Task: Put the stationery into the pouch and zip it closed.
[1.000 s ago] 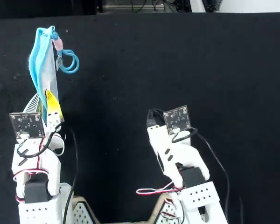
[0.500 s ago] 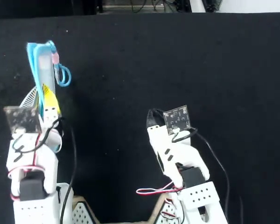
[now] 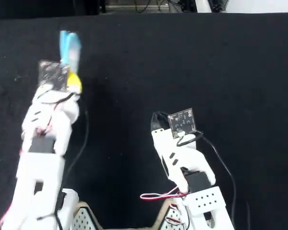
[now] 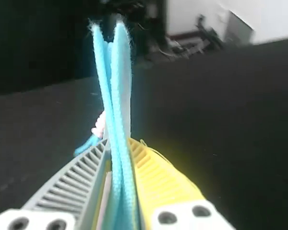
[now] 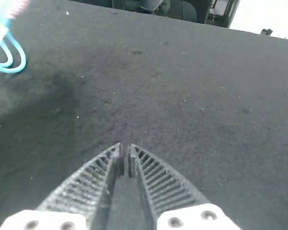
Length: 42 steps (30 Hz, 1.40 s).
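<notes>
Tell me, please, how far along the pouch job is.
Done: unclear, since the blue pouch shows edge-on and hides its contents and zip. In hand: the left end effector is shut on it. Left: confirming the zip; the right end effector is shut, holding nothing.

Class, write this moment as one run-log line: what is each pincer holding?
left pincer: shut on blue pouch | right pincer: shut, empty, over table
</notes>
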{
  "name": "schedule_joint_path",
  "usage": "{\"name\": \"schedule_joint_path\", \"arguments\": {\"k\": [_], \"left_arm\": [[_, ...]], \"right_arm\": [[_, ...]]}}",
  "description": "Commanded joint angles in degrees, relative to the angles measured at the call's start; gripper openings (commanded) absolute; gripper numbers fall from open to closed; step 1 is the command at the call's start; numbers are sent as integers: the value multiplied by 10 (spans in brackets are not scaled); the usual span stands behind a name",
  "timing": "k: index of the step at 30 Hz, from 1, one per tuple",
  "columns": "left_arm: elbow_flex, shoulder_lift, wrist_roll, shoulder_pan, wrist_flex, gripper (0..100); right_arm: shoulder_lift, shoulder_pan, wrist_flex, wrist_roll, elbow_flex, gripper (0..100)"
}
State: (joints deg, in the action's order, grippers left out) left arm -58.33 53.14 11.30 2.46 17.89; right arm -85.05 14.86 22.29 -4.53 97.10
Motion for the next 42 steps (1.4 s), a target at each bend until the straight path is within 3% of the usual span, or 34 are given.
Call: {"name": "schedule_joint_path", "arguments": {"k": [1, 7, 12, 18, 24, 27, 33, 35, 39, 42], "left_arm": [[123, -124, 0, -41, -26, 33], [176, -195, 0, -105, -14, 48], [210, -207, -33, -145, 76, 193], [272, -200, -89, -143, 157, 209], [356, -200, -89, -93, 254, 209], [349, -200, -89, -51, 288, 209], [304, -200, -89, 44, 439, 209], [260, -200, -89, 78, 446, 182], [182, -200, -89, 131, 445, 23], [136, -200, -88, 143, 445, 72]], "right_arm": [[-14, 4, -15, -5, -4, 11], [-14, 4, -15, -5, -4, 11], [-14, 4, -15, -6, -4, 11], [-14, 4, -15, -6, -4, 11], [-14, 4, -15, -6, -4, 11], [-14, 4, -15, -6, -4, 11], [-14, 4, -15, -4, -5, 11], [-14, 4, -16, -4, -6, 11], [-14, 3, -18, -5, -5, 11], [-14, 0, -29, -6, 0, 11]]}}
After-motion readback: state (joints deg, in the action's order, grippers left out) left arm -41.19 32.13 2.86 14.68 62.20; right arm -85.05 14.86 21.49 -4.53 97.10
